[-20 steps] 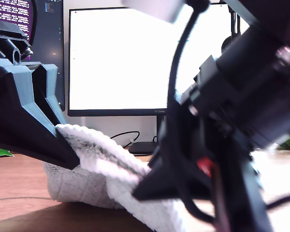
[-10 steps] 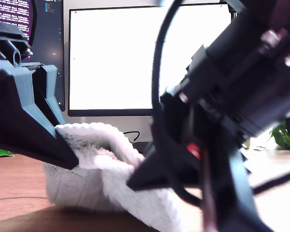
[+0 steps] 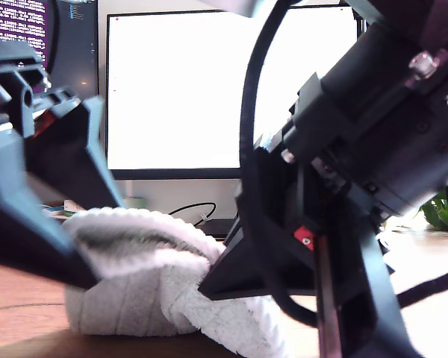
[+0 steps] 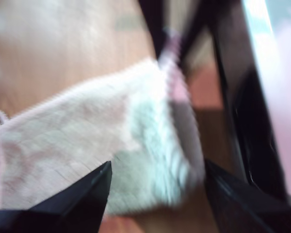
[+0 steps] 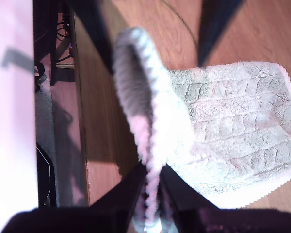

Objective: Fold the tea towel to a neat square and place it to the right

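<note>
No text can be read anywhere. In the exterior view a dark screen (image 3: 30, 30) at that view's upper left carries rows of pale lettering on a purple ground, too small and blurred to make out. The large bright monitor (image 3: 179, 89) shows a blank white glare with only tiny unreadable specks along its edge.

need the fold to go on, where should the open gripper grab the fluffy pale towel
Take the fluffy pale grey-white plush tea towel at its raised folded edge. It stands clear of the wooden table, directly between my first gripper's open jaws. My second gripper already pinches the ribbed hem.
</note>
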Controlling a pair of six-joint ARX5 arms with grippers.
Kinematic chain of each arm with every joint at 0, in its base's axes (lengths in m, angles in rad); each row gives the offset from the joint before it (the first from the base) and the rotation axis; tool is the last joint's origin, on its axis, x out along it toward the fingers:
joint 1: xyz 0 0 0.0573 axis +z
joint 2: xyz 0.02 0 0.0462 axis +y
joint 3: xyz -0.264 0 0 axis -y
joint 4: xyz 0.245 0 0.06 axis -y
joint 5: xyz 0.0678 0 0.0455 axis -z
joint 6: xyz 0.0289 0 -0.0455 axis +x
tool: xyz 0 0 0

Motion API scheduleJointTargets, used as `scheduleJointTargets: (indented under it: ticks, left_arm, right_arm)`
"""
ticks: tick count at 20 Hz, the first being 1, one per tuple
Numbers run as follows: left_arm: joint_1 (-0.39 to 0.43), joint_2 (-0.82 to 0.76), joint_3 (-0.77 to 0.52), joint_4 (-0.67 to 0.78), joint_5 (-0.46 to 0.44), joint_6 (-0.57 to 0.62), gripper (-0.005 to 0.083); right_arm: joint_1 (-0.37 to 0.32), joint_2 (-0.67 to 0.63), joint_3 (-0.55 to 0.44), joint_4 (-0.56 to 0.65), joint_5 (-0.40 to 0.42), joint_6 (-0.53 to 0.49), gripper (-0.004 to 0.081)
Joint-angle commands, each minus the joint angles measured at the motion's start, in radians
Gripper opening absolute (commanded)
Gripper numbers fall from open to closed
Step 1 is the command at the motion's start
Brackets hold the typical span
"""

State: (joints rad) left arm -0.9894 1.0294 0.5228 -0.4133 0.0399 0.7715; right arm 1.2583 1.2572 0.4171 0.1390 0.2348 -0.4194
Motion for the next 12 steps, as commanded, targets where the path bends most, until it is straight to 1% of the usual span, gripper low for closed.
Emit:
scheduleJointTargets:
  ticks: [1, 3, 4, 7, 8, 12]
  left_arm:
    - [-0.006, -0.003, 0.001, -0.032, -0.004, 0.026, 0.0539]
    - [-0.006, -0.002, 0.001, -0.060, -0.024, 0.071, 0.0539]
    - [-0.006, -0.002, 0.001, -0.048, -0.025, 0.080, 0.0538]
    - [-0.008, 0.000, 0.001, -0.001, -0.022, 0.078, 0.0529]
    - [-0.008, 0.006, 0.001, 0.002, -0.018, 0.077, 0.0509]
    - [-0.019, 0.019, 0.001, -0.025, 0.008, 0.063, 0.0304]
  right_arm:
    - [0.003, 0.008, 0.013, 0.005, -0.009, 0.001, -0.0013]
    - [0.003, 0.008, 0.013, 0.006, -0.010, 0.001, -0.0013]
    - [0.003, 0.008, 0.013, 0.006, -0.016, 0.001, -0.0013]
    - [0.003, 0.008, 0.013, 0.006, -0.016, 0.001, -0.0013]
    - [0.003, 0.008, 0.013, 0.005, -0.016, 0.001, -0.0013]
    - [0.003, 0.008, 0.013, 0.005, -0.016, 0.001, -0.0013]
